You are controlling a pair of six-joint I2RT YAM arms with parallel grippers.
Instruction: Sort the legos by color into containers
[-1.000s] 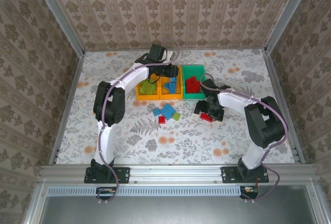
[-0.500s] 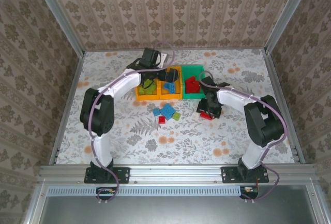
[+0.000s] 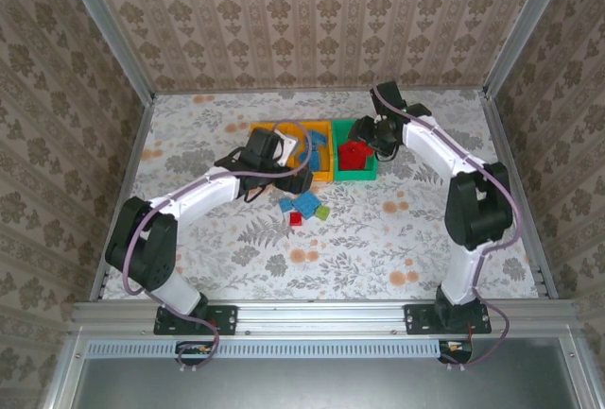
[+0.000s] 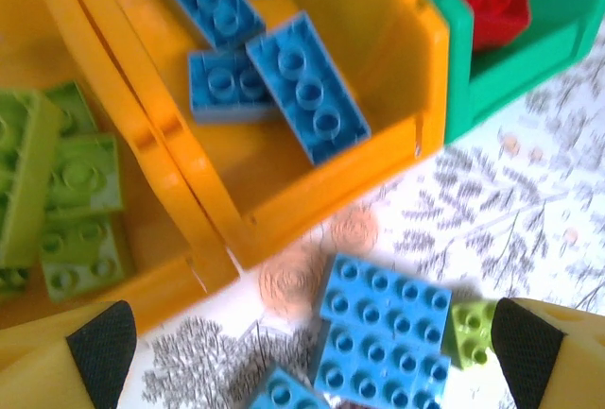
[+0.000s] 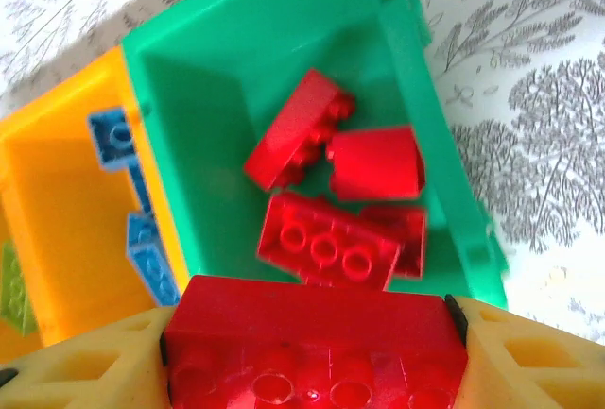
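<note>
Right gripper (image 5: 312, 360) carried red brick (image 5: 314, 326) over bin (image 5: 200, 116).

Top view: bright, even, diffuse light. The desk (image 3: 378, 239) is lit uniformly with no glare. Shadows are soft and short, sitting close under the arms and beside the green bin (image 3: 354, 175). Focus is sharp across the frame.

Left wrist view: soft throughout. The blue legos (image 4: 383, 338) are smeared, the pale desk at right is nearly washed out, and the left pincer (image 4: 312, 343) fingertips are blurred in the lower corners.

Right wrist view: the red lego (image 5: 312, 348) in the right pincer (image 5: 312, 371) is out of focus at the bottom edge. The bin floor and desk print are sharper.
</note>
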